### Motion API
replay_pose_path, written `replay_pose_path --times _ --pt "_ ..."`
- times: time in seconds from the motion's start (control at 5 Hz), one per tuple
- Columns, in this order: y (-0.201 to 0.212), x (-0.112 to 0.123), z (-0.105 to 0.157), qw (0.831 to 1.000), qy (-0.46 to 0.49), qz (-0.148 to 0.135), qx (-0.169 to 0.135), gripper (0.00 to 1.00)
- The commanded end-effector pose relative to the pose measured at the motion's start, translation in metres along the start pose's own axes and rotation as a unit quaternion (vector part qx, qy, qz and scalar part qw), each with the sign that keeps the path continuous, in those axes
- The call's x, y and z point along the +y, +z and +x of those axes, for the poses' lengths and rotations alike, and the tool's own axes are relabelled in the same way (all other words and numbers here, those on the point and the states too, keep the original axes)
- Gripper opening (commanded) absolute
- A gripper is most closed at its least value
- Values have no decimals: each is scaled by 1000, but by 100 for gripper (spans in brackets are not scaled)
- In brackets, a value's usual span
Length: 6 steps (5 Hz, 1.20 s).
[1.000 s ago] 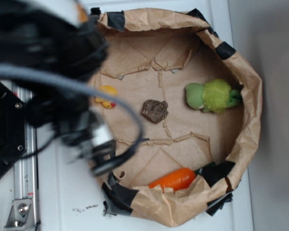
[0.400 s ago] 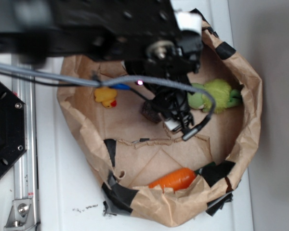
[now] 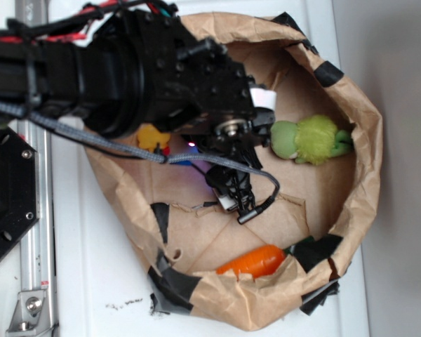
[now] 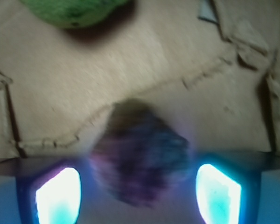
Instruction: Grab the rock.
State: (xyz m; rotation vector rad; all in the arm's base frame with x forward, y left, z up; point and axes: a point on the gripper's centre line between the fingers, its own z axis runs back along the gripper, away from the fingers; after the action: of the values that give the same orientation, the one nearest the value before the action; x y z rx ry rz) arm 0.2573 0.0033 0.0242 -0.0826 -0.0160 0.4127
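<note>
Rock blurs between claw fingers, contact unclear.

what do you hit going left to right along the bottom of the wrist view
left glowing fingertip → rock → right glowing fingertip; the rock sits between the end effector fingertips.

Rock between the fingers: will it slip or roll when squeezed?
The rock looks rough and lumpy, so it probably won't roll and should grip well. Its irregular faces might make it twist as the hand closes. Likely rigid and dense for its size.
</note>
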Motion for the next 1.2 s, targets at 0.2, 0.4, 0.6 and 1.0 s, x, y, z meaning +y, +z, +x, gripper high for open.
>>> replay_pose_path --times 0.2,0.4,0.6,1.0 --pt "20 -1 6 999 -28 -8 -28 0" --pt "43 3 14 999 -26 -21 -39 0" --pt "53 5 15 998 -57 -25 -32 100" --pt "56 -1 18 992 -117 -20 -37 100"
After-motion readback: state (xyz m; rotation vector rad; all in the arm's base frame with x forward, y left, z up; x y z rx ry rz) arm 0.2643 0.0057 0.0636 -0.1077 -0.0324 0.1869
